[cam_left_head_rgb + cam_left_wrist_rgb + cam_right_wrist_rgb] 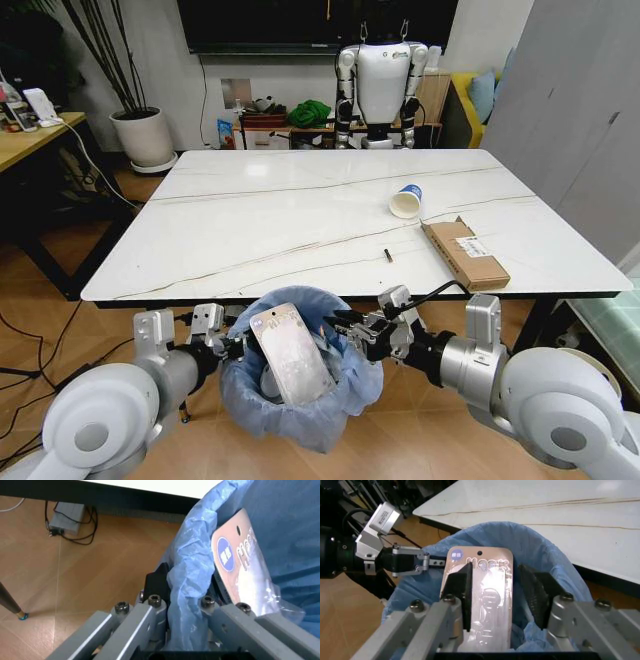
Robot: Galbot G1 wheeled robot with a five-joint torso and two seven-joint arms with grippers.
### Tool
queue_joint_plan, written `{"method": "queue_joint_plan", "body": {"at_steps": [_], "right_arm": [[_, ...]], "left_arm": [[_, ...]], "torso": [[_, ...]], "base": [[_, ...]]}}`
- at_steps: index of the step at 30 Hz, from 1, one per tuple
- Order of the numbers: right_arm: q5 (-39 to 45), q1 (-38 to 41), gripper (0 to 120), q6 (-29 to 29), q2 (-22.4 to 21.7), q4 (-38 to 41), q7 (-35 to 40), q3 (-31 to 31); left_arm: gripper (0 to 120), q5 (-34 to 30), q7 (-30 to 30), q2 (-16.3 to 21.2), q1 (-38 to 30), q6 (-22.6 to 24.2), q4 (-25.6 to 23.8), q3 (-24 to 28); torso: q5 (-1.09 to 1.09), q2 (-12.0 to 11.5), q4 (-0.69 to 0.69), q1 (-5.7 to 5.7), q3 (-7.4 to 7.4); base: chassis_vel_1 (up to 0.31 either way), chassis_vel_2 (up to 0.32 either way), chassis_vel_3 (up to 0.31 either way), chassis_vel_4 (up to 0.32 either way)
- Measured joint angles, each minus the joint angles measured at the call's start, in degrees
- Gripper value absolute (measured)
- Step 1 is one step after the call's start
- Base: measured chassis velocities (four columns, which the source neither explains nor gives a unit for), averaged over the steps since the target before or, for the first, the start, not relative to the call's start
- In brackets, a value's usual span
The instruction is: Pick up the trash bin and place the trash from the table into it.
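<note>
The trash bin [300, 400], lined with a crinkly light blue bag, hangs at the table's [280, 215] near edge. My left gripper [232, 347] is shut on its left rim [186, 588]. A flat pinkish packet [290, 355] with a round blue label stands tilted inside the bin. My right gripper [345, 328] hovers over the bin's right rim, open, and the packet [482, 592] lies just beyond its fingers [462, 588]. On the table's right side lie a blue-rimmed paper cup [406, 201] on its side, a flat brown cardboard box [465, 252] and a small dark tube [388, 255].
A white plant pot [143, 135] and a light wooden desk [30, 135] stand at the back left. A white humanoid robot [380, 75] stands behind the table. A power adapter with cables [65, 515] lies on the wooden floor under the table edge.
</note>
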Motion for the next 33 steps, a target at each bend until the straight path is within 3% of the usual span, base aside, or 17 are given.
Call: {"method": "queue_joint_plan", "body": {"at_steps": [11,17,33], "right_arm": [[2.8,6.02,74,1.02,1.1,-0.08,4.95,1.22],[3.62,11.11,97,1.12,2.74,-7.76,8.5,0.68],[-4.1,21.16,100,0.68,7.36,-25.65,9.58,-5.4]], "left_arm": [[3,0.04,-0.05,-0.14,2.07,0.0,-0.57,-0.21],[3,0.14,-0.19,-0.06,3.32,0.0,-1.42,-0.83],[3,0.06,-0.2,0.39,4.49,0.0,-2.55,-1.59]], "torso": [[0.0,0.0,0.01,0.0,0.0],[0.0,0.0,0.0,0.0,0.0],[0.0,0.0,0.0,0.01,0.01]], "base": [[0.0,0.0,0.0,0.0],[0.0,0.0,0.0,0.0],[0.0,0.0,0.0,0.0]]}}
